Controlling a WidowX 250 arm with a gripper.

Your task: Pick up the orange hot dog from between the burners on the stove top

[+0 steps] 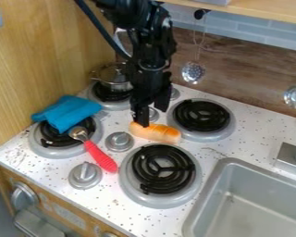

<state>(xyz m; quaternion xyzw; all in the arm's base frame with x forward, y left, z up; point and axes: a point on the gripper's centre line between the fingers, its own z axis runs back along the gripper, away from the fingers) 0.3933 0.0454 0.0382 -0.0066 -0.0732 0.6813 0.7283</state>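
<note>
The black gripper hangs over the middle of the stove top, its two fingers spread apart. One fingertip is at the left end of an orange-brown bread-like toy; whether they touch I cannot tell. That toy lies between the front right burner and the back right burner. A blue cloth is heaped on the left burner. Beside it lies a utensil with a metal head and a red handle, slanting across the white counter.
A metal pot stands on the back left burner. Silver knobs rise between the burners. The grey sink is at the lower right, near a faucet base. Metal ladles hang along the back wall; a wooden panel borders the left.
</note>
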